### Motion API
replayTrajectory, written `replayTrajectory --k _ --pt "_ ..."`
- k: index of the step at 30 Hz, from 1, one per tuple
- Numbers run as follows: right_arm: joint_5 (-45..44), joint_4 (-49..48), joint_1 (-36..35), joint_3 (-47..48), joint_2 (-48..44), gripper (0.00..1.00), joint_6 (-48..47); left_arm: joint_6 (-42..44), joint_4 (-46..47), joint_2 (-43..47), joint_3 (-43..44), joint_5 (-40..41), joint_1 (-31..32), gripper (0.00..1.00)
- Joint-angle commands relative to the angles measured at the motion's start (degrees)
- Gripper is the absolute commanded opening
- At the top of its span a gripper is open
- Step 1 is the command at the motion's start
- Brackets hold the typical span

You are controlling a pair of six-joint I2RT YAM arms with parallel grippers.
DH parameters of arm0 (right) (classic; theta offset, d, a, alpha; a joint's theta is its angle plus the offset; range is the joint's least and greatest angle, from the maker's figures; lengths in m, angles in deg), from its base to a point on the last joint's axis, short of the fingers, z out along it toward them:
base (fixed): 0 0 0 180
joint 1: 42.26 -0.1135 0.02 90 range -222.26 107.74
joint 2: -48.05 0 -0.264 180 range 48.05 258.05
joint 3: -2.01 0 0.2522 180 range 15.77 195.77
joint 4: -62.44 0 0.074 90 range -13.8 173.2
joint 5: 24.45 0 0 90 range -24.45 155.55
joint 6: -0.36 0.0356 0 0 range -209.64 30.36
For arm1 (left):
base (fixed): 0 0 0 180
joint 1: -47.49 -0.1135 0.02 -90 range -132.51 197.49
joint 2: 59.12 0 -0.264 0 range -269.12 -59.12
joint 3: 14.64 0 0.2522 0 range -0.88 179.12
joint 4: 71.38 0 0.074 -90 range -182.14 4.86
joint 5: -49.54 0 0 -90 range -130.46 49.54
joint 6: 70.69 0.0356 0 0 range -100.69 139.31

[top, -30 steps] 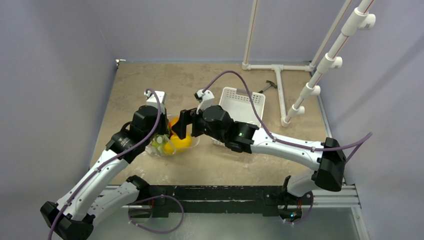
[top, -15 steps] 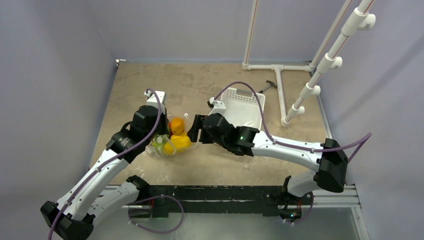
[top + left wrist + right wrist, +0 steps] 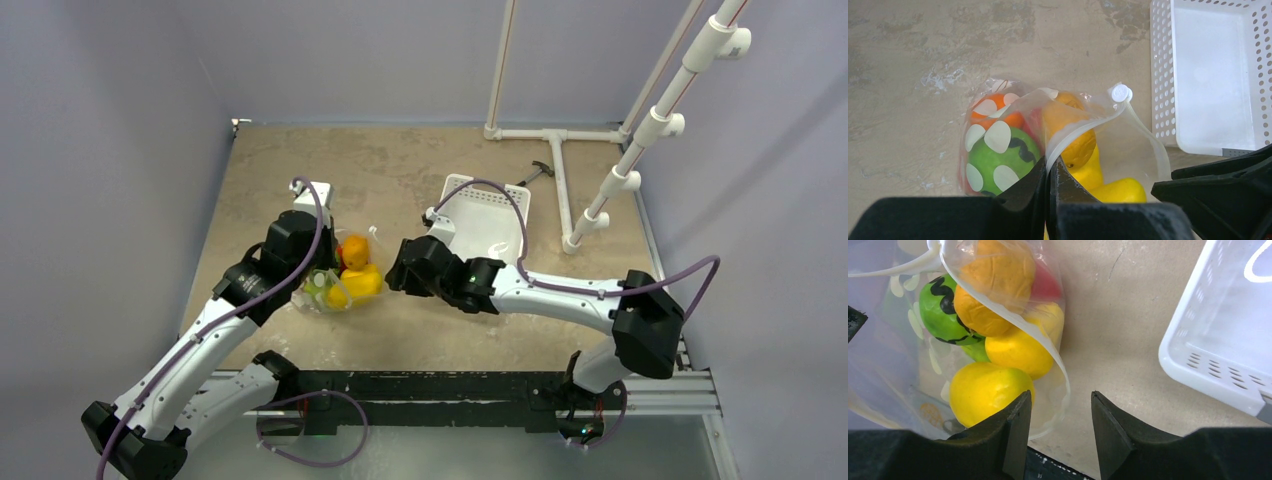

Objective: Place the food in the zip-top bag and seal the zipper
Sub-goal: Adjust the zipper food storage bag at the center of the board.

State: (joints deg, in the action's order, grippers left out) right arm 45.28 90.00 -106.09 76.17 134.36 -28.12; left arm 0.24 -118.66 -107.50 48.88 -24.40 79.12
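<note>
The clear zip-top bag [image 3: 345, 278] lies left of centre on the table, and the food is inside it: a dark-striped green fruit [image 3: 1000, 160], an orange piece [image 3: 993, 275], a red one [image 3: 1045, 285] and yellow ones [image 3: 985, 390]. My left gripper [image 3: 1050, 172] is shut on the pale zipper [image 3: 1083, 132] strip at the bag's mouth, holding it up. The mouth gapes open. My right gripper [image 3: 1060, 405] is low at the bag's right side with its jaws partly open. The bag's loose rim [image 3: 1063, 382] sits just inside the gap by the left finger, not clamped.
A white slotted basket [image 3: 485, 215] stands just right of the bag, close behind my right arm. A white pipe frame [image 3: 560, 150] stands on the table at the back right, with a small dark tool [image 3: 535, 173] beside it.
My right gripper drew back from over the bag's mouth to its right side, dropped lower, and its jaws narrowed. The left gripper and bag stayed put.
</note>
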Motion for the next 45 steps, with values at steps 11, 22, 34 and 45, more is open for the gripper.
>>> replayTrajectory --k 11,22,34,45 --pt "1.4 -8.8 0.7 -0.7 3.5 0.32 3.1 -0.4 1.7 0.5 -0.2 0.0 0.2 0.0" --pt "1.9 -10.9 0.8 1.2 1.6 0.0 -0.1 -1.3 1.0 1.9 1.0 1.8 0.1 0.0" --pt "-2.5 -6.3 0.8 6.7 -9.8 0.0 -11.0 -3.4 -11.9 3.1 12.2 1.3 0.2 0.0" --pt "0.0 -7.7 1.1 1.9 -6.4 0.0 -12.5 -12.4 -6.6 2.0 1.8 -6.5 0.2 0.0"
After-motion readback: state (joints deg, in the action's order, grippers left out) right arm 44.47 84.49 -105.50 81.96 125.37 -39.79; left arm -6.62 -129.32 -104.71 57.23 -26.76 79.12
